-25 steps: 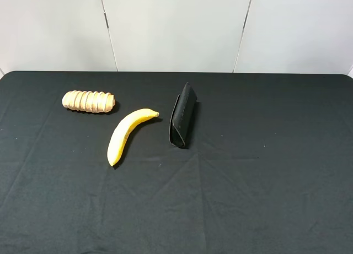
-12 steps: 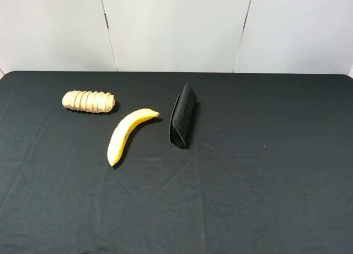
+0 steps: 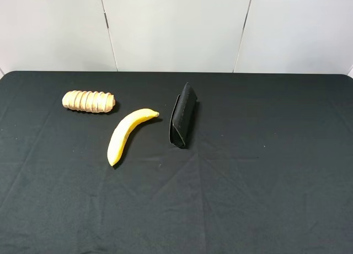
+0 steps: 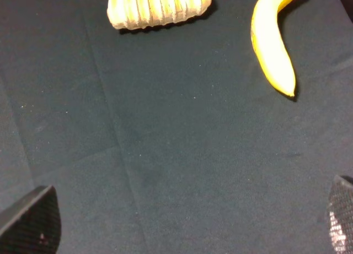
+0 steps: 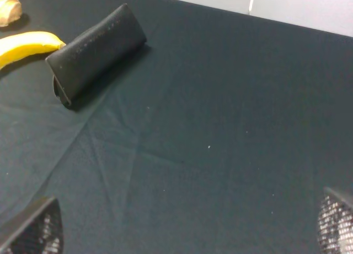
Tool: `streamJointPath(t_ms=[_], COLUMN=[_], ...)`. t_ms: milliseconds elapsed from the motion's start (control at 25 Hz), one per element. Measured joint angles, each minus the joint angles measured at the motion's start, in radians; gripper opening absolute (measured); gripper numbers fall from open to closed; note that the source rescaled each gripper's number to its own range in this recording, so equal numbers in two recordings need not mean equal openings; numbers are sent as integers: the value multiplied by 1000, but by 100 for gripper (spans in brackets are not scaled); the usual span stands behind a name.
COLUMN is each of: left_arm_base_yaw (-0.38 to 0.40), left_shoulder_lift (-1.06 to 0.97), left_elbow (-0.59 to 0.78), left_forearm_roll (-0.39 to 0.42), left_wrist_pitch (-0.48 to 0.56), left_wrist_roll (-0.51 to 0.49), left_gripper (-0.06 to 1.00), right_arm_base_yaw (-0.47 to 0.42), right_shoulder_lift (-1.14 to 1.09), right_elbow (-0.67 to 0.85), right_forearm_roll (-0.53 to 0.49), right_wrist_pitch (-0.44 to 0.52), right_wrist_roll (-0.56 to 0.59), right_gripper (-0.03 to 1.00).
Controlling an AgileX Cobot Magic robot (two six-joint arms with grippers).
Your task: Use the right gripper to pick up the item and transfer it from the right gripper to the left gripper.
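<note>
The item, a tan-and-cream ridged loaf, lies on the black cloth at the far left; it also shows in the left wrist view and just at the edge of the right wrist view. Neither arm shows in the exterior high view. My left gripper is open, its fingertips wide apart above bare cloth, well short of the loaf. My right gripper is open and empty, its fingertips over bare cloth, far from the loaf.
A yellow banana lies just right of the loaf, also in the left wrist view. A black folded case lies near the middle, also in the right wrist view. A white wall stands behind the table.
</note>
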Motion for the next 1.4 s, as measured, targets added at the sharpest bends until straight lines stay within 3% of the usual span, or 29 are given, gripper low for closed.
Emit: streamJointPath(t_ms=[160, 320, 400, 640, 1040, 1400], left_arm_base_yaw=[128, 298, 342, 357, 357, 357], left_shoulder_lift=[0, 0, 0, 0, 0, 0], left_elbow=[0, 0, 0, 0, 0, 0], left_forearm_roll=[0, 2, 2, 2, 2, 2], left_wrist_pitch=[0, 0, 0, 0, 0, 0], left_wrist_roll=[0, 0, 0, 0, 0, 0], left_gripper=[95, 95, 95, 95, 95, 95], right_arm_base_yaw=[-18, -111, -164, -277, -324, -420], right_shoulder_lift=[0, 0, 0, 0, 0, 0], right_elbow=[0, 0, 0, 0, 0, 0], right_forearm_roll=[1, 3, 3, 3, 4, 5], right_wrist_pitch=[0, 0, 0, 0, 0, 0], right_wrist_roll=[0, 0, 0, 0, 0, 0], right_gripper=[100, 100, 100, 100, 100, 100])
